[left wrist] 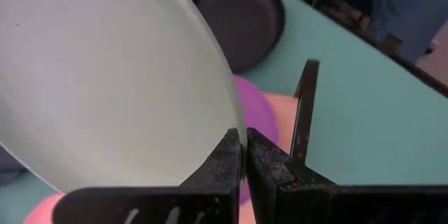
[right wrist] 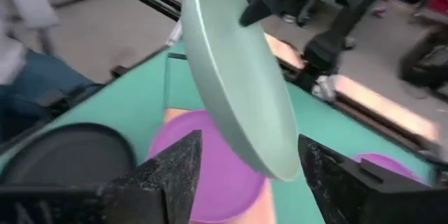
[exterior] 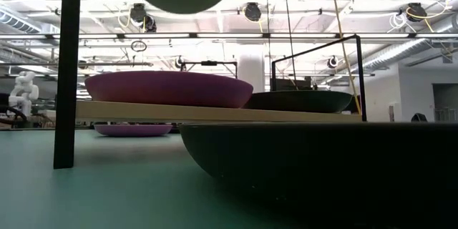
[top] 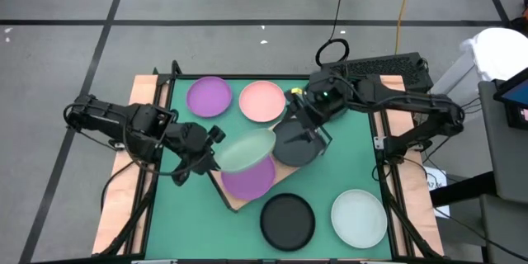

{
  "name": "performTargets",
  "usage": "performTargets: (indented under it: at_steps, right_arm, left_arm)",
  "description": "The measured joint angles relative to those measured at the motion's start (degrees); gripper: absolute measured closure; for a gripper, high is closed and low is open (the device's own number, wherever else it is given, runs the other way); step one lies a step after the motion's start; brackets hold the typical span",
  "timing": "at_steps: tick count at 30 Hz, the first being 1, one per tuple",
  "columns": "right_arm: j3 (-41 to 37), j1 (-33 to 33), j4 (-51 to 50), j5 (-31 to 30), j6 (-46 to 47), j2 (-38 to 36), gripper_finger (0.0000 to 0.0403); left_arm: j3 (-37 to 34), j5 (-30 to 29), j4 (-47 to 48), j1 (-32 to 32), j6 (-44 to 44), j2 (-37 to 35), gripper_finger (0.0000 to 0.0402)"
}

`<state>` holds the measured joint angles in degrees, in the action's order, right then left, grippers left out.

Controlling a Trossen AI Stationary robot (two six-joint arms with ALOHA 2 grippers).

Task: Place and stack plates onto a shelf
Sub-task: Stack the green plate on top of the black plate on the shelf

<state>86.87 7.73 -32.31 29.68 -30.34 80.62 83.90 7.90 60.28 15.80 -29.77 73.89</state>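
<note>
My left gripper [top: 213, 148] is shut on a pale mint plate [top: 247, 150], held tilted in the air over the purple plate [top: 247, 180] that lies on the wooden shelf [top: 233, 200]. A dark teal plate [top: 293, 147] rests on the shelf's far right end. My right gripper [top: 308, 132] hovers open just above that plate and touches nothing; in its wrist view the fingers stand wide apart [right wrist: 245, 182]. A black plate [top: 287, 219], a white plate [top: 359, 218], a pink plate [top: 262, 101] and a second purple plate [top: 209, 96] lie on the green table. My left gripper pinches the mint plate's rim [left wrist: 234, 136] between its two fingers, one on each face. The fingers come from the table's left, slanting downward. The plate is lifted clear and steeply tilted, standing out beyond the fingers above the purple plate on the shelf [exterior: 168, 88].
The shelf's black wire frame rises at both ends [exterior: 68, 71] [exterior: 356, 79]. The black plate [exterior: 322, 161] lies close to the table's near edge. Cables and a dark keyboard [top: 379, 68] sit beyond the far edge. Blue cloth shows past the table [left wrist: 395, 7].
</note>
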Motion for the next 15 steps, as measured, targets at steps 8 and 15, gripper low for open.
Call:
performTargets:
  at_steps: [8,15]
  right_arm:
    - [0.00,2.86,-0.17,11.91,0.67,3.78,0.0188]
    - [0.00,3.11,0.64,18.80,-3.03,6.56,0.0192]
  left_arm:
    - [0.00,5.55,-0.62,-1.37,-5.98,0.00,0.0392]
    - [0.00,9.31,-2.29,-2.92,-8.32,0.50,0.0392]
